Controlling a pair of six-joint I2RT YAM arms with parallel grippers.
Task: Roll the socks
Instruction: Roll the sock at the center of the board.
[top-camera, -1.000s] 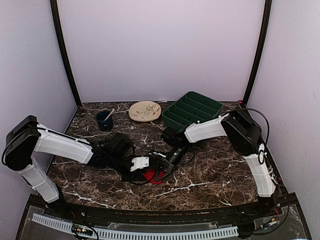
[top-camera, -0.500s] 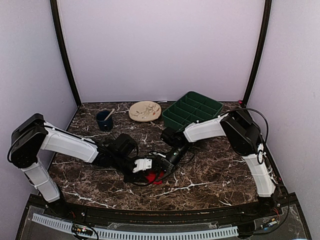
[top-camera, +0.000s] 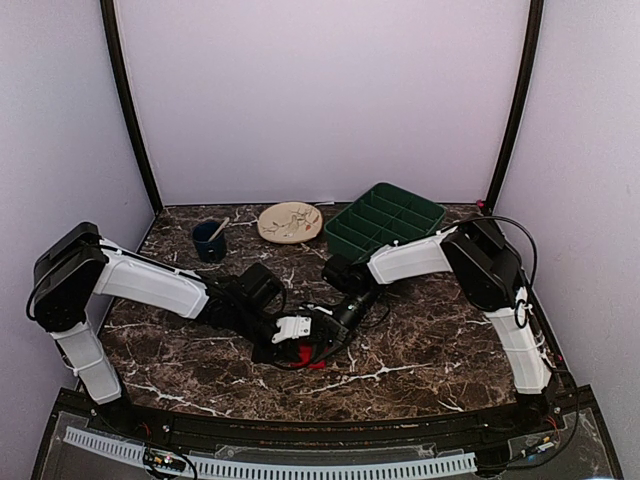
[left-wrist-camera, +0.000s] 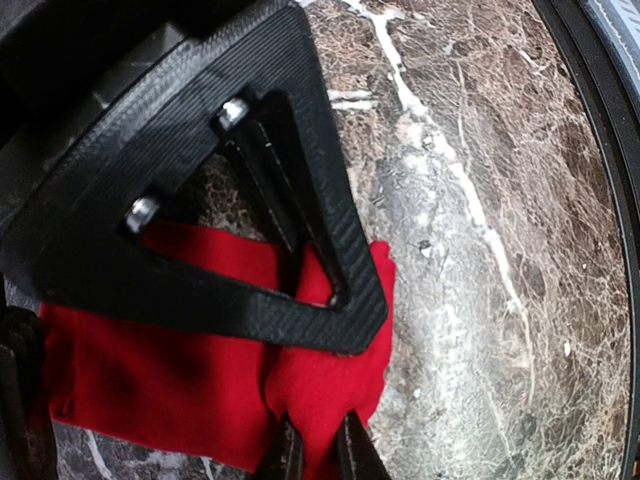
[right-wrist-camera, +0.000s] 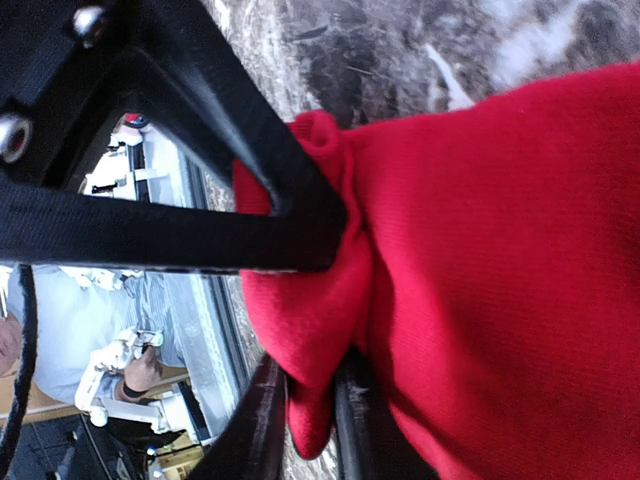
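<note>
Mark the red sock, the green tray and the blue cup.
red sock (left-wrist-camera: 150, 375): left wrist view, flat part of the fabric.
green tray (top-camera: 346, 243): top external view, near outer wall.
blue cup (top-camera: 207, 247): top external view, its side wall.

The bright red soft fabric sock (right-wrist-camera: 500, 260) fills the right side of the view, over the dark brown marble table with white veins (right-wrist-camera: 400, 50). The right gripper (right-wrist-camera: 308, 405) pinches a bunched fold of it between its two black fingers.
</note>
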